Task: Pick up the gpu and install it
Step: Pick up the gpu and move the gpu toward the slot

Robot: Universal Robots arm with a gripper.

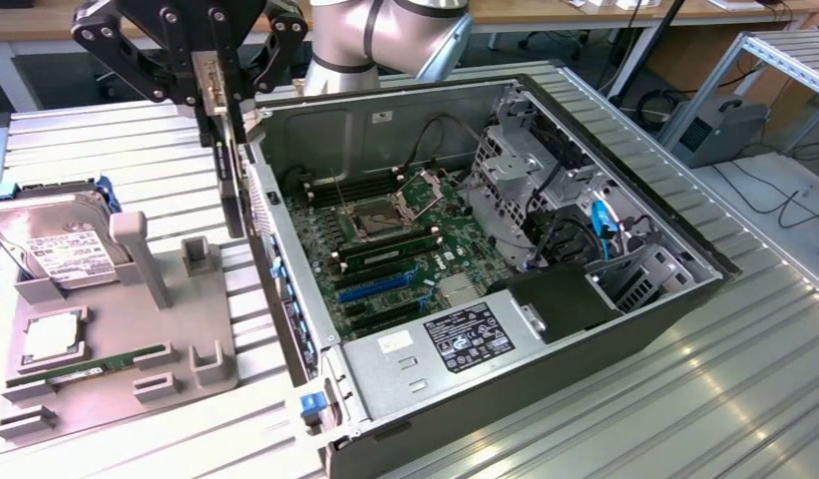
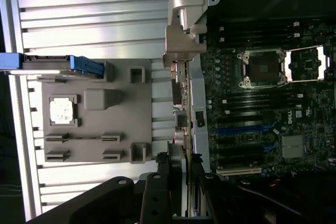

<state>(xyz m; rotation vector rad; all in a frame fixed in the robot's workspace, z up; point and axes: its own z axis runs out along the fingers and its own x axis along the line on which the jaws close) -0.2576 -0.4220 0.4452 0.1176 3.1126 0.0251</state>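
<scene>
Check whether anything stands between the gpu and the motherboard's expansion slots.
The gripper holds the gpu edge-on beside the open case's wall. That wall appears to lie between the card and the slots. The slots themselves look free, with no cable across them.

On the counter (image 1: 742, 389): parts holder (image 1: 216, 319) at the exterior view's left, open computer case (image 1: 543, 399) at its right. Between them, just beside the case wall, gpu (image 1: 232, 200) upright in the tool (image 1: 216, 105). Hard drive (image 1: 57, 254) on the holder's far end.
</scene>
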